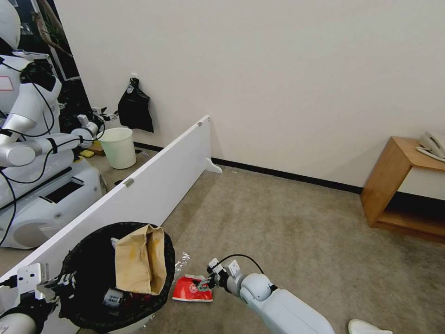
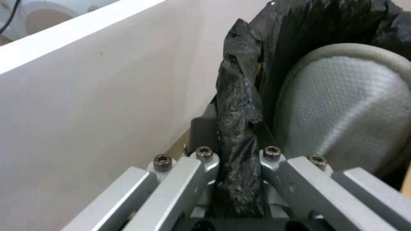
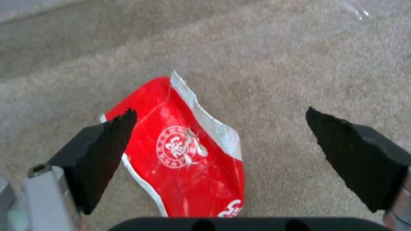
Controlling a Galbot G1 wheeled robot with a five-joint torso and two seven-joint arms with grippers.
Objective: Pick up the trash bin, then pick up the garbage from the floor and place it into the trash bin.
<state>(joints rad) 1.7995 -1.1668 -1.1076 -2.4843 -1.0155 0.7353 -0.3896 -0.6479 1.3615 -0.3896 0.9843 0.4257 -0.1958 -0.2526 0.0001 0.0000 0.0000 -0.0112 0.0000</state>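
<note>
Hovering spread-jawed over the red-white packet (image 3: 184,150), your right gripper (image 3: 220,141) meets light, slippery, crumpling foil; pinch its raised white edge while your left gripper (image 2: 237,173) clamps the trash bin (image 1: 92,260) rim.

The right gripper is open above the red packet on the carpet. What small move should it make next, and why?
Probably lower the right gripper a little and close it on the red packet. Its fingers are open, one over the packet and one over bare carpet, and the packet lies flat there. The left gripper is shut on the trash bin rim, so the bin is ready.
</note>
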